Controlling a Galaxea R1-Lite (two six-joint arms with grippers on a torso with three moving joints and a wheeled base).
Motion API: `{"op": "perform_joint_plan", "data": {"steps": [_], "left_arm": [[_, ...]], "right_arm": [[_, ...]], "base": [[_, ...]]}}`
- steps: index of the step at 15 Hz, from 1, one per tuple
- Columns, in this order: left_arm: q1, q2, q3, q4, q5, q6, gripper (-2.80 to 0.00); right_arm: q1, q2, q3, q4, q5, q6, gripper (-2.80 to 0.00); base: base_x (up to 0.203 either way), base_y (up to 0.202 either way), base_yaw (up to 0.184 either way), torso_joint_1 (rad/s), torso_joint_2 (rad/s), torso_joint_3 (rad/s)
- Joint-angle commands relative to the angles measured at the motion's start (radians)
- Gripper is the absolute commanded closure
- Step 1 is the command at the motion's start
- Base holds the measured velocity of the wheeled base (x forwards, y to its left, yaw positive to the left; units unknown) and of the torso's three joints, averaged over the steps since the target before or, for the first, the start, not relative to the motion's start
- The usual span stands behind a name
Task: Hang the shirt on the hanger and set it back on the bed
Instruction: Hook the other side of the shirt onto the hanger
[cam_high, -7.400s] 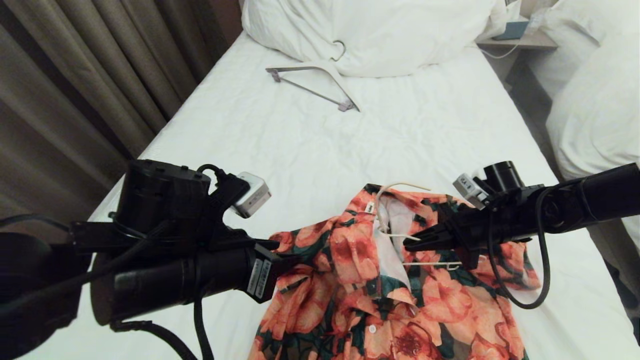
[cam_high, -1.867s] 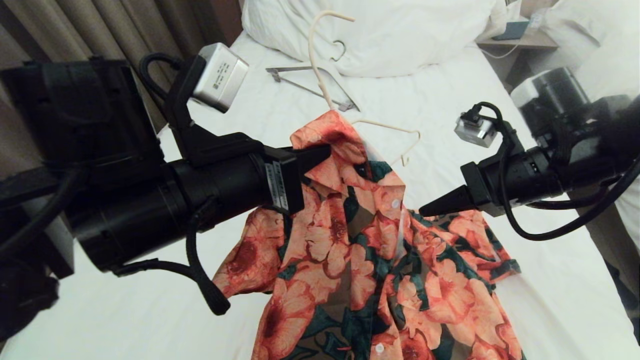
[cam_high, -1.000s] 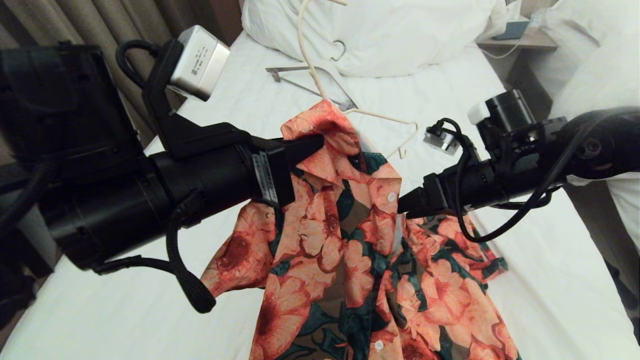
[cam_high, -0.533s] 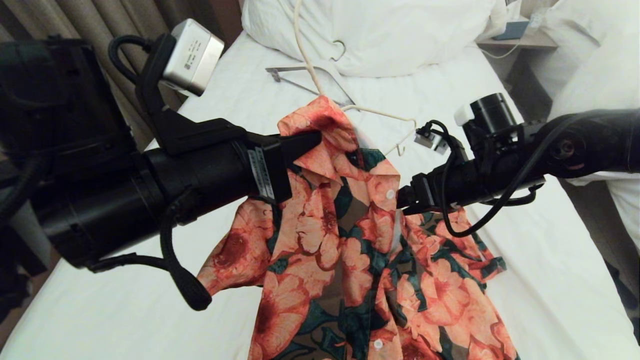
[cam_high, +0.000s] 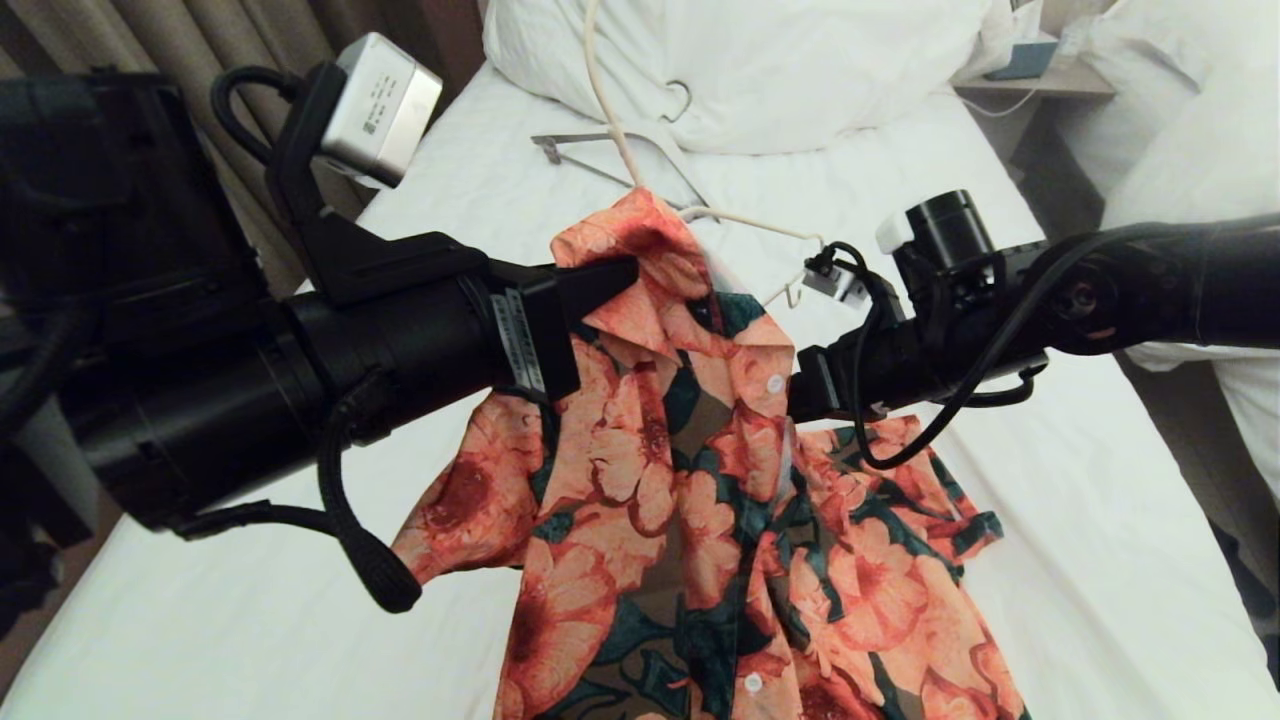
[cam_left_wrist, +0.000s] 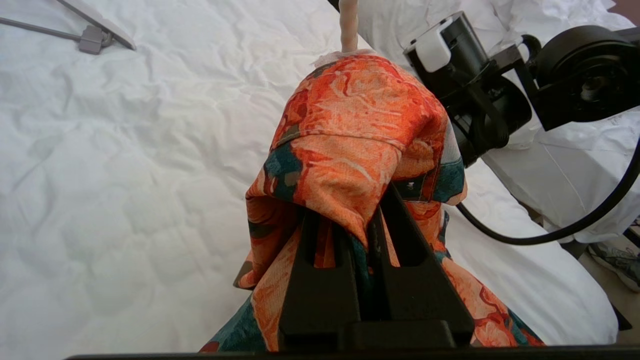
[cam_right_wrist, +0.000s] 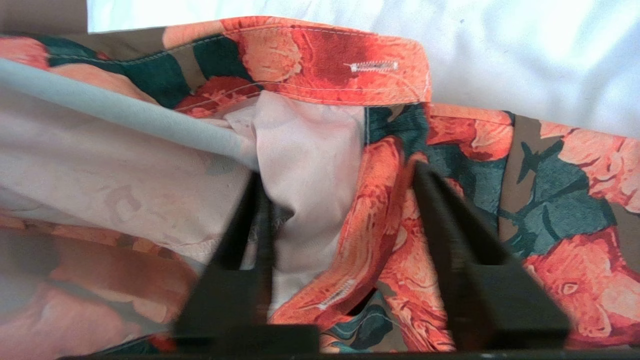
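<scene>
The coral-flowered shirt (cam_high: 690, 470) hangs by its collar from my left gripper (cam_high: 620, 280), which is shut on a fold of the collar cloth (cam_left_wrist: 345, 150). The cream hanger's thin neck (cam_high: 600, 100) rises out of the collar, and one bare arm of the hanger (cam_high: 760, 222) sticks out to the right, outside the shirt. My right gripper (cam_high: 800, 395) reaches in from the right at the shirt's front opening. In the right wrist view its jaws (cam_right_wrist: 340, 195) stand apart, with the pale inside and the flowered front edge bunched between them. The shirt's lower part rests on the bed (cam_high: 250, 620).
A thicker white hanger with a grey bar (cam_high: 620, 160) lies farther up the sheet, below the duvet heap (cam_high: 780, 70). Curtains (cam_high: 200, 30) line the left side. A nightstand (cam_high: 1040, 75) and a neighbouring bed (cam_high: 1200, 150) stand at the right.
My left gripper has lifted the shirt and hanger up off the bed. In the last second my right arm has moved left, until its fingertips are tucked into the shirt's front.
</scene>
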Motion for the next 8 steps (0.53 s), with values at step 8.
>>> {"op": "perform_joint_plan", "data": {"steps": [8], "left_arm": [[-0.005, -0.003, 0.003, 0.001, 0.0, -0.001, 0.0]], "right_arm": [[-0.046, -0.048, 0.024, 0.009, -0.044, 0.003, 0.0]], "base": [[0.0, 0.0, 0.0, 0.0, 0.0, 0.0]]}}
